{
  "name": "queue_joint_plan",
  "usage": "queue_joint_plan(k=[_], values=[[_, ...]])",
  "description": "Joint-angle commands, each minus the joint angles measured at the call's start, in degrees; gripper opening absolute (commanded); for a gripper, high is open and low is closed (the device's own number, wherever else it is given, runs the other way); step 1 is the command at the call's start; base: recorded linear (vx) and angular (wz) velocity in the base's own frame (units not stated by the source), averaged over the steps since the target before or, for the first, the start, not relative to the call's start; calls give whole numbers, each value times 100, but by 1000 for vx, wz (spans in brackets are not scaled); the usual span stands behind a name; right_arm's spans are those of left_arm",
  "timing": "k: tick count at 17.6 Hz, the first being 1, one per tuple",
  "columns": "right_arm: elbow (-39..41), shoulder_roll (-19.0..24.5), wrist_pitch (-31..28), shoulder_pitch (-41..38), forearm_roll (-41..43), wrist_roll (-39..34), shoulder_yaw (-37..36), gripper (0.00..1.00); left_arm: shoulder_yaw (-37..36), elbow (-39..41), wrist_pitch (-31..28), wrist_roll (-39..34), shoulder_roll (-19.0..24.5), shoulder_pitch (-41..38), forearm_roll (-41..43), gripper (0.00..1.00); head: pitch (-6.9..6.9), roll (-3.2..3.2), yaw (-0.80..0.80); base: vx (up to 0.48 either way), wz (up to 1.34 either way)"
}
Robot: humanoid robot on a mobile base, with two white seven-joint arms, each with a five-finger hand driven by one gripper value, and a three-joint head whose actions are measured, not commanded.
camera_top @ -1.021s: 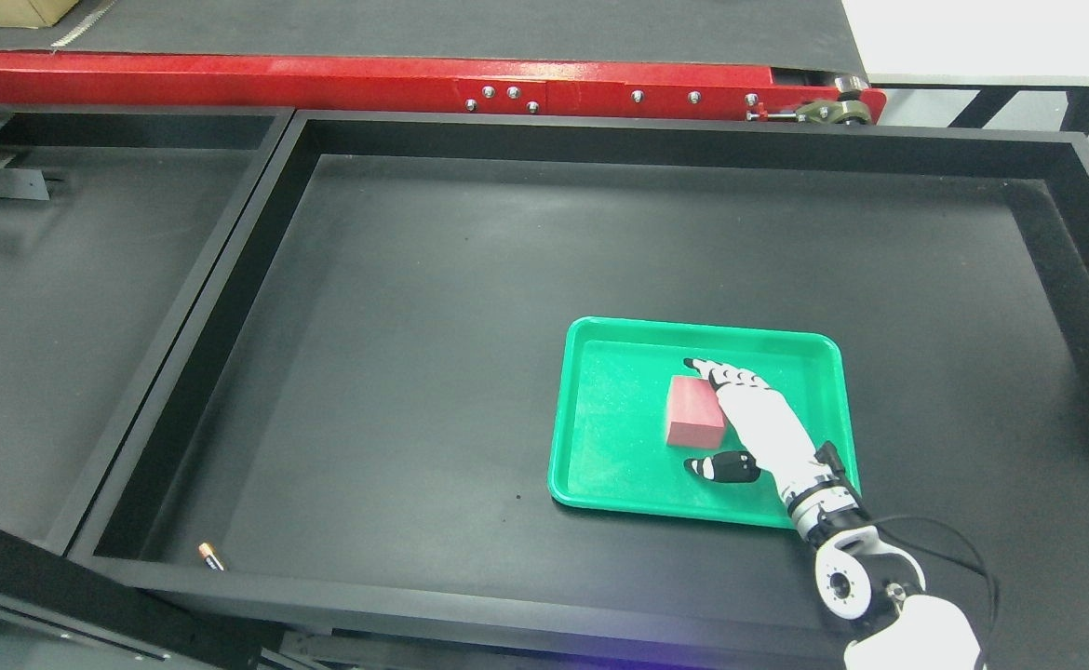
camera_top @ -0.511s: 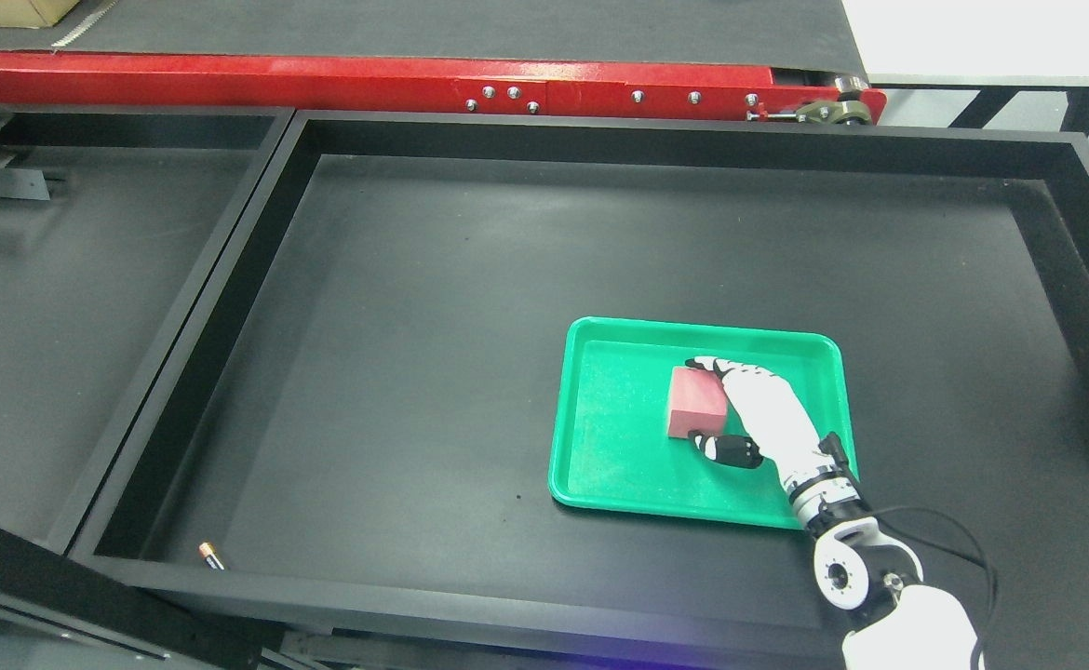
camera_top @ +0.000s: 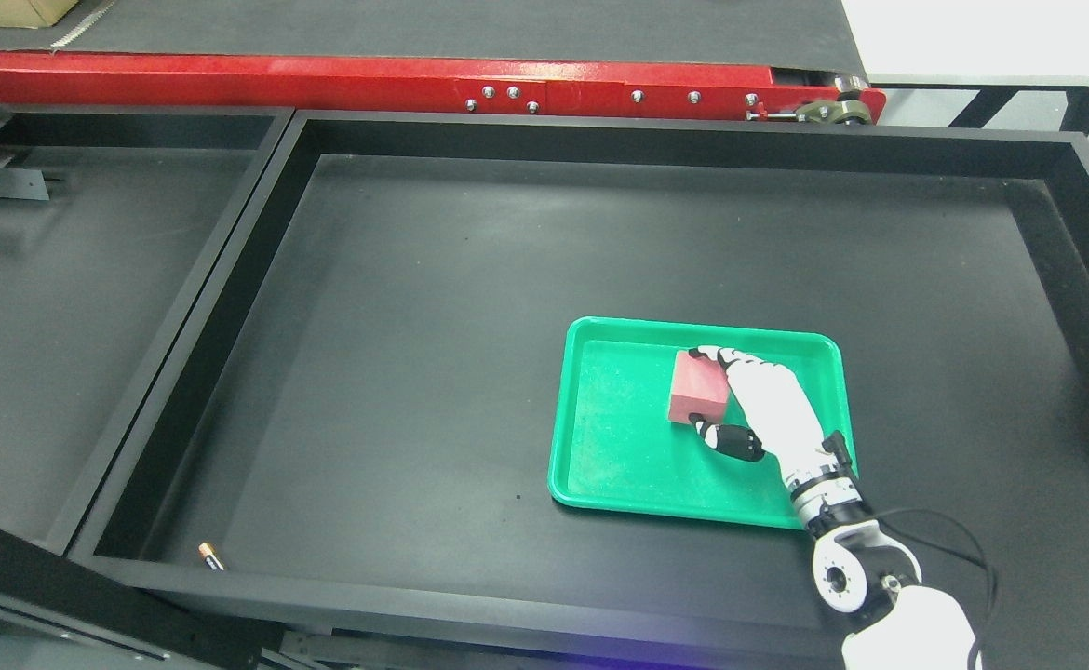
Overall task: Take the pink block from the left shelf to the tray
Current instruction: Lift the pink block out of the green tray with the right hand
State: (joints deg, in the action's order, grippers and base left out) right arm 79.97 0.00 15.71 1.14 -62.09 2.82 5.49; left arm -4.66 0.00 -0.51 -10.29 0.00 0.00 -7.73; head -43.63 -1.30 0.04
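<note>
Here, the right hand [camera_top: 740, 409] grips the pink block [camera_top: 699, 389] inside the green tray [camera_top: 619, 465].

The fingers [camera_top: 714, 354] wrap over the block's far end while the thumb [camera_top: 729, 441] presses its near end, so the hand is pinching the block lengthwise, with the block seeming slightly raised or tilted over the tray floor. Judging by its matte, plain faces, the block looks light, stiff and not slippery; its 2 short ends are the natural place to hold it, as now. Compared with 1 second ago, the thumb, then apart from the block, has closed onto it, and block and hand have shifted toward the tray's far rim. The left arm is out of view. A small battery [camera_top: 212, 556] lies at the big black bin's [camera_top: 600, 140] near-left corner.
</note>
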Motion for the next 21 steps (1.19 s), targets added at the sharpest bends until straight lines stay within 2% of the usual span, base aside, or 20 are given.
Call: queue_joint_plan(k=[1,5,9,11,21], values=[[176,-100,475,0,-58,621,-170,2,0,100,-2,1,100,167,0,100,0,0,0,0,0],[852,-100,994,-447,101,1955,-330,3,0,100,-2,1,100,167,0,100,0,0,0,-5,8],[1204,-115,1118,-764,258,2836,-443,3,0,100,-2,1,100,167,0,100,0,0,0,-31,52],[1372,-115,1373,-861,487,2847,-610,3,0,100,-2,1,100,167,0,100,0,0,0,-66,122],[1364,-100,1391,-1002,549,2706,-629,3,0,100,-2,1,100,176,0,100,0,0,0,-108,377]])
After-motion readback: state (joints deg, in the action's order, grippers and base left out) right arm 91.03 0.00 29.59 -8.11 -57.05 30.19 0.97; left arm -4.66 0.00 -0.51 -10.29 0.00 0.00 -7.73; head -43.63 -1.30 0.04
